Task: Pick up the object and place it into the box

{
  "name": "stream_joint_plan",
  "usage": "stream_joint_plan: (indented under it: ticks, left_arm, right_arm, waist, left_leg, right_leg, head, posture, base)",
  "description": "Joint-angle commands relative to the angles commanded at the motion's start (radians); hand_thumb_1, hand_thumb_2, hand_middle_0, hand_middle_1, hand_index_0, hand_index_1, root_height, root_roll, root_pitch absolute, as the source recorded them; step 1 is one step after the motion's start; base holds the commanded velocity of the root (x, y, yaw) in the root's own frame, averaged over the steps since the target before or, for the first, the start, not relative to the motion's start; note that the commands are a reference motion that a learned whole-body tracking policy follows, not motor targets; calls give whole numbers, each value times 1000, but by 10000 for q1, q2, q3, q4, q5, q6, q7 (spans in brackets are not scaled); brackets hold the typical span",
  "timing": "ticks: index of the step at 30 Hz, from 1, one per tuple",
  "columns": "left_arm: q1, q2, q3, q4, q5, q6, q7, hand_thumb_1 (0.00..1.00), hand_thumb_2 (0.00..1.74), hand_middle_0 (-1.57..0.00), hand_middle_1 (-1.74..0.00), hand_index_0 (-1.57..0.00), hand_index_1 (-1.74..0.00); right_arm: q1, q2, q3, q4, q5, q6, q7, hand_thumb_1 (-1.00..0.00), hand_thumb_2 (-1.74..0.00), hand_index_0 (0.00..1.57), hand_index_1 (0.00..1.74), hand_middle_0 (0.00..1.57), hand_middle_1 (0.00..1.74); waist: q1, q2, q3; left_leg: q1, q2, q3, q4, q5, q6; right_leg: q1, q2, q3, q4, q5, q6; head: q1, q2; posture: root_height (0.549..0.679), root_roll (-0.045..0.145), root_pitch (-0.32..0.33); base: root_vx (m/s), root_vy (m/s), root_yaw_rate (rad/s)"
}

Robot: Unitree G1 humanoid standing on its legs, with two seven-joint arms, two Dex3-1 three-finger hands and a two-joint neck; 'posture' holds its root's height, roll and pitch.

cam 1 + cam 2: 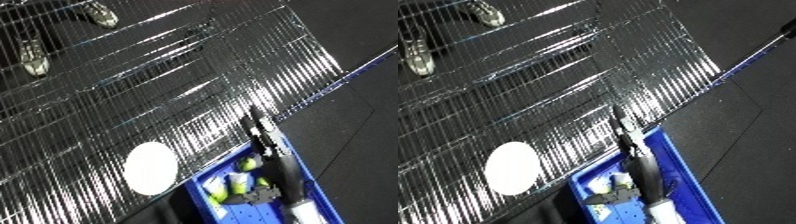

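Wire-mesh shelving (178, 75) fills the view, a white disc (149, 167) lying on it, while one black hand (266, 155), side and finger state unclear, reaches over the blue bin (682, 170) holding yellow-green objects (238, 184), so placing seems nearly finished.

A wire-grid shelf (160, 75) of shiny metal fills the left and far part of the scene, running on a slant. A white disc (149, 167) lies flat on its near part. Just right of the disc, a blue bin (678, 165) sits at the shelf's near edge, against dark floor (355, 110).
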Motion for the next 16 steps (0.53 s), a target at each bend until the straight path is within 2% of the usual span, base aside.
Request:
stream_joint_plan:
  ticks: [9, 13, 16]
  left_arm:
    - [210, 56, 88, -54, 58, 235, -264, 1000, 1740, -1570, -1740, -1570, -1740]
    - [287, 86, 43, -64, 62, 231, -303, 1000, 1740, -1570, -1740, -1570, -1740]
    - [278, 100, -45, -32, 62, 265, -293, 1000, 1740, -1570, -1740, -1570, -1740]
  right_arm:
    - [-135, 84, 566, 110, -483, 619, 642, 0, 0, 0, 0, 0, 0]
    - [-137, 99, 802, 322, -541, 577, 826, 0, 0, 0, 0, 0, 0]
    - [-219, 156, 981, 510, -540, 453, 717, 0, 0, 0, 0, 0, 0]
  waist:
    - [272, -22, -105]
    - [339, -25, -119]
    - [387, -13, -118]
  left_leg:
    - [15, -73, -93, 114, -74, 22]
    - [28, -91, -116, 173, -107, 31]
    - [9, -101, -122, 242, -132, 46]
  right_leg:
    - [34, -161, -136, 27, -49, 39]
    - [55, -226, -172, 40, -53, 69]
    - [26, -271, -196, 113, -72, 79]
  head:
    - [-554, -1031]
    - [-661, -1248]
    - [-648, -1305]
  posture:
    - [621, 67, 43]
    - [621, 66, 38]
    - [619, 65, 34]
  base:
    - [41, -11, 105]
    - [40, -4, 62]
    - [36, -4, 60]
